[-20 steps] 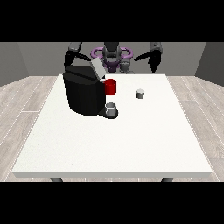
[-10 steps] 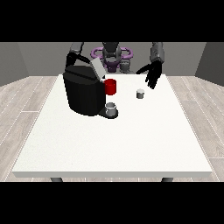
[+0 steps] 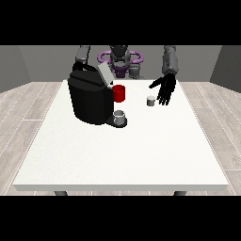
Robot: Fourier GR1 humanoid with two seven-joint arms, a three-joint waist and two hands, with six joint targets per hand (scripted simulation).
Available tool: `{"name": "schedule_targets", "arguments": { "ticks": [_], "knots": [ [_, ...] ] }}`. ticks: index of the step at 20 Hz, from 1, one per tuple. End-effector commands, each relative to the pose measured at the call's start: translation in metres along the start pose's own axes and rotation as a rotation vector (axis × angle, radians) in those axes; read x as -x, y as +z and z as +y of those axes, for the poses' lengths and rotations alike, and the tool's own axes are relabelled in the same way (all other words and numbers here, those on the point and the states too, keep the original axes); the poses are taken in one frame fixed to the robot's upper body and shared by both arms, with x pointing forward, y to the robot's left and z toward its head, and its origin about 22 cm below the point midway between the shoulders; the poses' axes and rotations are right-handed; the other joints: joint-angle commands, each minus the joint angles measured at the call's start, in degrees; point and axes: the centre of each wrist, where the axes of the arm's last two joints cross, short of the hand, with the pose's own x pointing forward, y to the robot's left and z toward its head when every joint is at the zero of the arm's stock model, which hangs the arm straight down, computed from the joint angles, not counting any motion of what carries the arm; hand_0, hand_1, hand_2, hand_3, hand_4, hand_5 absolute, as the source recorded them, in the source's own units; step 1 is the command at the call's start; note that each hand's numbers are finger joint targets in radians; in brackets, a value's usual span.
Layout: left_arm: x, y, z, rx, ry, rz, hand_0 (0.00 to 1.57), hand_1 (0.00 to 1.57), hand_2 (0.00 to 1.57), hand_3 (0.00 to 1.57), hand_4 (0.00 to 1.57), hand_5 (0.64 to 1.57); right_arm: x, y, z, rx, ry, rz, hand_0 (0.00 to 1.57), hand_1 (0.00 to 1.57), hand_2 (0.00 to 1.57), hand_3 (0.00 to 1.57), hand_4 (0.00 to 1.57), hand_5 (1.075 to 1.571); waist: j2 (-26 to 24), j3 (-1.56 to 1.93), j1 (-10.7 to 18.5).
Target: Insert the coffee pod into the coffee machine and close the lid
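Hand poised beside the coffee pod, lid up.

Front view: the hand at the view's right (image 3: 165,88) hangs just right of the coffee pod (image 3: 150,100) on the white desk (image 3: 122,150), fingers spread wide, holding nothing. The black coffee machine (image 3: 92,100) stands at upper left, its lid (image 3: 104,73) raised. The other hand is hidden behind it. A sideways approach could knock the small pod over.

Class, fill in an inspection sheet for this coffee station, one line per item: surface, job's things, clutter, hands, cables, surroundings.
Surface: white table.
Job's things: black coffee machine at the view's left, lid raised; small grey coffee pod upright on the table.
Clutter: grey cup at the machine's base.
Hands: hand at the view's right open, beside the pod; other hand hidden behind the machine.
Cables: nothing seen.
Surroundings: wood-plank floor, grey walls.
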Motion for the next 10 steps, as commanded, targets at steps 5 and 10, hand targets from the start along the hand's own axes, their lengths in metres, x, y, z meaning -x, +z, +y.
{"name": "schedule_targets", "arguments": {
  "ticks": [5, 10],
  "knots": [
    [-0.006, -0.023, -0.022, -0.086, -0.128, -0.013, 0.94, 0.94, 0.95, 0.69, 0.08, 1.571, 0.005, -0.006, 0.011, -0.037, -0.001, -0.016, 0.00, 0.00, 0.00, 0.00, 0.00, 1.571, 1.5, 0.00, -0.9],
    [0.003, -0.023, -0.025, -0.102, -0.284, -0.072, 1.04, 1.04, 1.11, 0.91, 0.46, 1.571, -0.005, -0.016, 0.015, -0.044, 0.007, -0.018, 0.00, 0.00, 0.00, 0.00, 0.00, 1.571, 3.1, -0.02, -0.9]
  ]
}}
